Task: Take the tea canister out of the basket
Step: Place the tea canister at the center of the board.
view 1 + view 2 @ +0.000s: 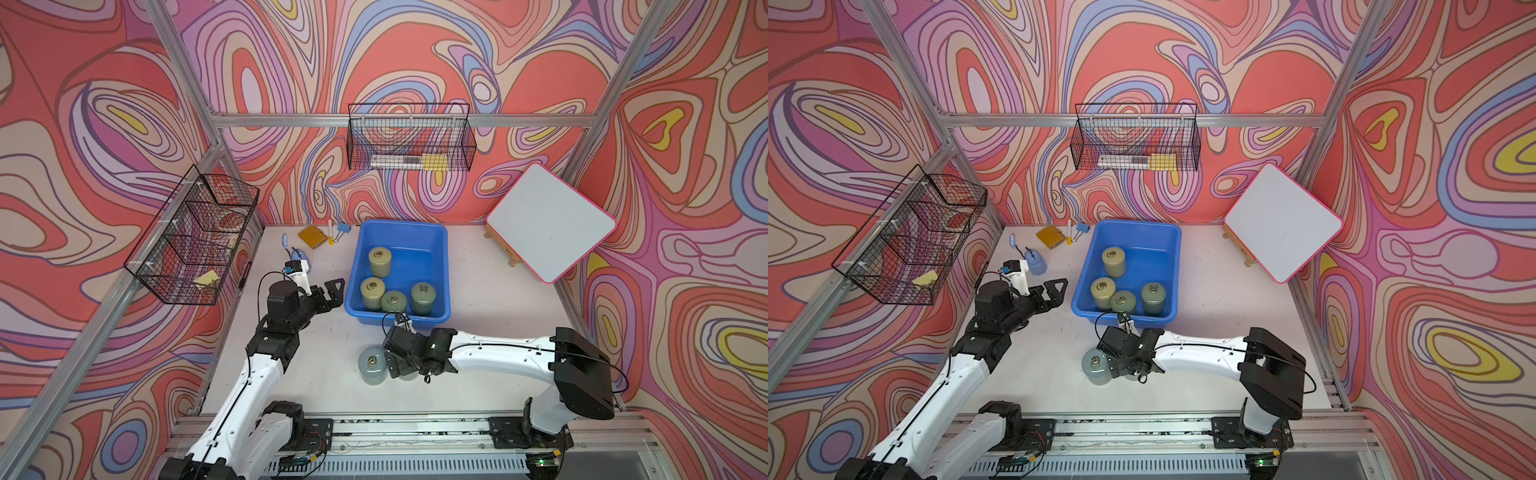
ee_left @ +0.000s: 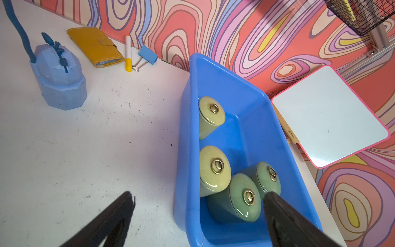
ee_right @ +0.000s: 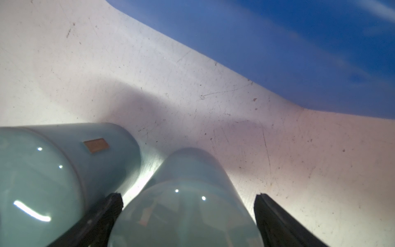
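Now the right gripper [image 3: 188, 196] is spread around a pale blue-green glazed canister [image 3: 183, 171] outside the blue plastic basket [image 3: 299, 42]; left gripper [image 2: 198, 194] spread too.

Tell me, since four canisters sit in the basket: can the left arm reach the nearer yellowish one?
Probably yes: the left pincer hangs open just beside the basket, and that yellowish canister stands upright, nothing over it.

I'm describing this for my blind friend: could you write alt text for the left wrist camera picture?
A bright blue basket on a white table holds two yellowish and two green tea canisters, seen past the open left gripper. A yellow wallet and whiteboard sit beyond.
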You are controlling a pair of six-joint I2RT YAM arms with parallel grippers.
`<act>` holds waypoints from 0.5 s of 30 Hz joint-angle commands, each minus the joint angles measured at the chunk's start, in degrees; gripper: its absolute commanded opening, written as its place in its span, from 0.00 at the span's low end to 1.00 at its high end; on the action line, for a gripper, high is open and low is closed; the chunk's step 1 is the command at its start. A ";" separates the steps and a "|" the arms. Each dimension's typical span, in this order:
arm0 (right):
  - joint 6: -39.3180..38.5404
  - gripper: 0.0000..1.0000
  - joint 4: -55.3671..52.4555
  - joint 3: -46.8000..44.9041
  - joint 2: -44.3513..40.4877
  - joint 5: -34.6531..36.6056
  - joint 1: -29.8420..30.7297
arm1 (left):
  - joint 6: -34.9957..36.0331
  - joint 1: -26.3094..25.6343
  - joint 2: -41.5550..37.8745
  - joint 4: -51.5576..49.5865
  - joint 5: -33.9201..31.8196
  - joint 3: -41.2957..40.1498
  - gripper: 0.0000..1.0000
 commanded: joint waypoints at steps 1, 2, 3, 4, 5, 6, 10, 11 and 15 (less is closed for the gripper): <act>0.89 0.98 -1.63 1.58 -2.95 1.20 0.40 | 0.70 -0.18 -1.21 -0.27 -0.35 -0.21 0.99; 0.90 0.98 -2.34 1.86 -3.78 1.33 0.40 | 0.57 -0.17 -1.32 -0.48 -0.21 0.12 0.99; 0.72 0.98 -2.80 2.07 -4.65 1.35 0.37 | 0.57 -0.13 -1.39 -0.67 -0.06 0.40 0.99; 0.57 0.98 -3.15 2.19 -5.49 1.33 0.40 | 0.42 -0.17 -1.41 -0.88 0.17 0.87 0.99; 0.59 0.98 -3.46 2.35 -6.46 1.40 0.40 | 0.34 -0.18 -1.41 -1.10 0.50 1.41 0.99; 0.37 0.98 -3.85 2.53 -7.55 1.37 0.36 | 0.24 -0.18 -1.26 -1.51 0.83 2.08 0.99; -0.23 0.98 -4.89 3.05 -11.39 1.05 0.38 | -0.28 -0.18 -0.21 -5.98 1.70 6.25 0.99; -0.53 0.97 -5.11 3.15 -12.41 1.13 0.39 | -0.24 -0.18 0.19 -7.63 2.03 7.77 0.99; -2.04 0.98 -7.26 4.10 -16.07 3.86 0.16 | 0.36 -0.18 2.04 -13.60 3.59 14.18 0.99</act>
